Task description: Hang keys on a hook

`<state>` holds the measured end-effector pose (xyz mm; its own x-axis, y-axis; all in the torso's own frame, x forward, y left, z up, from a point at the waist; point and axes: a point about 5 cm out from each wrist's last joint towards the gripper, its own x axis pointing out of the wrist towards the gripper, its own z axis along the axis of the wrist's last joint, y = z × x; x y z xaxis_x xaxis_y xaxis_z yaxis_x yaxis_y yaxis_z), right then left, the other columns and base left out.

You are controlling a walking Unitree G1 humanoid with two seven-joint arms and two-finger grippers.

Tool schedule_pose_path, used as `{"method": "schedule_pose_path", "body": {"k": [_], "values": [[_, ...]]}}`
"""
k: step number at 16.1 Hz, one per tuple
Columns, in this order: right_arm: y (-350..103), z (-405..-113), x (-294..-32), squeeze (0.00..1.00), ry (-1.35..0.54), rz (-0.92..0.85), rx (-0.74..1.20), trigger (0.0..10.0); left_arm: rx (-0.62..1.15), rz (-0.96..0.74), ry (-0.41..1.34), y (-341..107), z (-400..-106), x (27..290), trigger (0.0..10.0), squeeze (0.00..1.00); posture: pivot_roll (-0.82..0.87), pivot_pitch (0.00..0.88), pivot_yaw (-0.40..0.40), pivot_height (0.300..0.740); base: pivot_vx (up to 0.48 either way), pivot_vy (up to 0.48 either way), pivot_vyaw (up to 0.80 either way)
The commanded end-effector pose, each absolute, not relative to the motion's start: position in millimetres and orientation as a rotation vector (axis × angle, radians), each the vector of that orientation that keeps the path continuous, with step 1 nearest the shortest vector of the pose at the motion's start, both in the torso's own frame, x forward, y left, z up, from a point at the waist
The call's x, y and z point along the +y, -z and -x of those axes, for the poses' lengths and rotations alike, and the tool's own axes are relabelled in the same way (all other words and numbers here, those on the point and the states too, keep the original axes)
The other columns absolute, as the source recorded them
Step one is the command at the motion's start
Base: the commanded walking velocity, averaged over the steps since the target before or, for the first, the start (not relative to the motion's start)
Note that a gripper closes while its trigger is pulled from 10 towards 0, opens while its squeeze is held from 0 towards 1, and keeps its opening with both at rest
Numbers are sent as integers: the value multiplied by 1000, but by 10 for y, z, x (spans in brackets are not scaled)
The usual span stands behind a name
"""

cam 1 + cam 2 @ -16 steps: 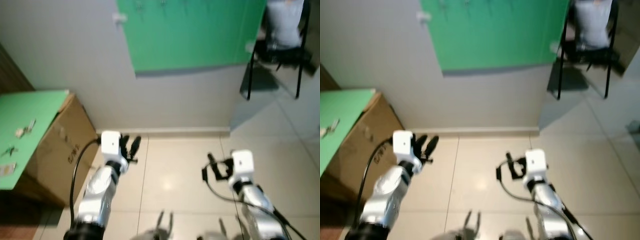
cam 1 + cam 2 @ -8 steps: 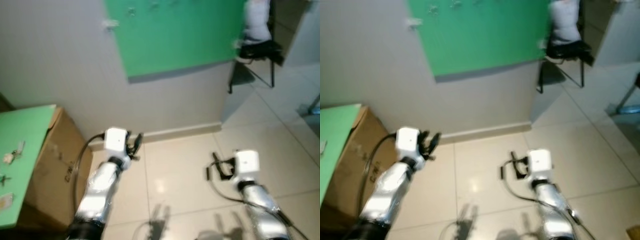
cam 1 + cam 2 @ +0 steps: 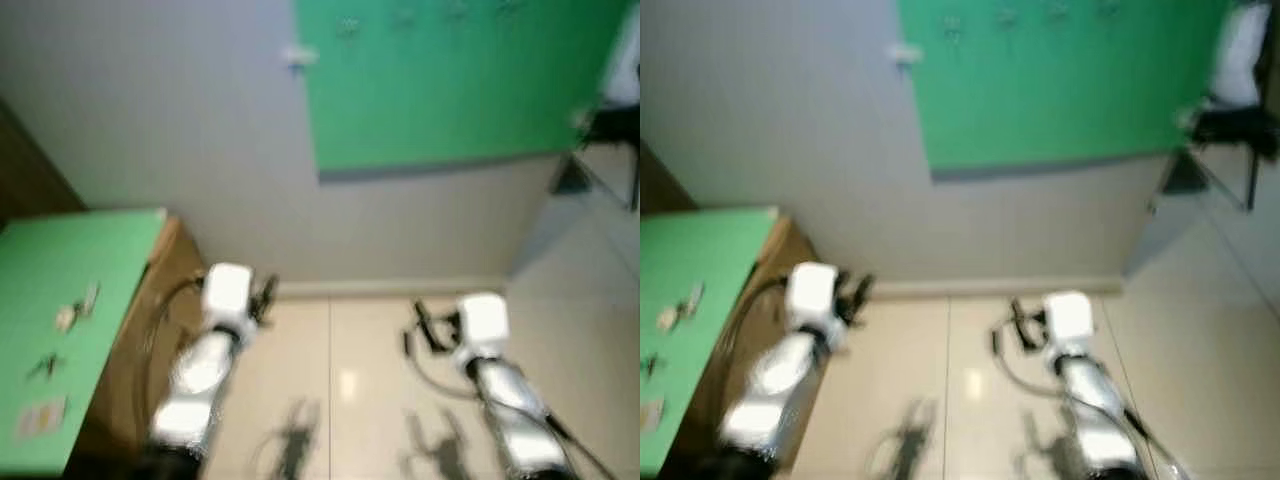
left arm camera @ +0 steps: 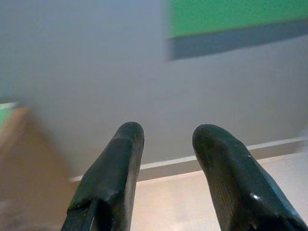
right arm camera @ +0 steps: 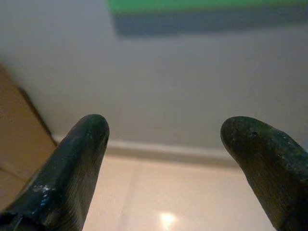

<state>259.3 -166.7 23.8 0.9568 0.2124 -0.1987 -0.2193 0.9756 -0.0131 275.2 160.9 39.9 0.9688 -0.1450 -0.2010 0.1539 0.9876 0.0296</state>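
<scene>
Both arms reach forward, high over the tiled floor [image 3: 350, 400]; the left gripper [image 4: 166, 144] holds nothing, fingers parted, and the right gripper [image 5: 163, 139] is spread wide, empty too. To the left, keys [image 3: 76, 308] lie on a green table [image 3: 60, 380]. Beyond, a green board [image 3: 450, 80] with hooks [image 3: 953, 24] hangs on the wall

No legible text at this moment

The head views were blurred; the cardboard box [image 3: 150, 340] showed no readable print, and the small items on the green tabletop [image 3: 60, 260] were too small and soft to make out any label.
</scene>
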Motion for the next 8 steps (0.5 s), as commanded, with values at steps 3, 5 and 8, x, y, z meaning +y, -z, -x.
{"method": "schedule_pose_path", "body": {"k": [3, 5, 8], "values": [[-362, -2597, -1709, 1000, -235, 3, 130, 10000, 169, -39, 126, -453, -2768, 1632, 10000, 1000, -241, 0, 110, 717, 0, 0, 0], [-422, -2660, -1672, 1000, -227, 15, 112, 10000, 162, -18, 113, -467, -2784, 1667, 10000, 1000, -240, 0, 109, 717, 0, 0, 0], [-401, -2665, -1684, 1000, -237, 33, 126, 10000, 170, -43, 93, -435, -2756, 1685, 10000, 1000, -234, 0, 105, 717, 0, 0, 0]]}}
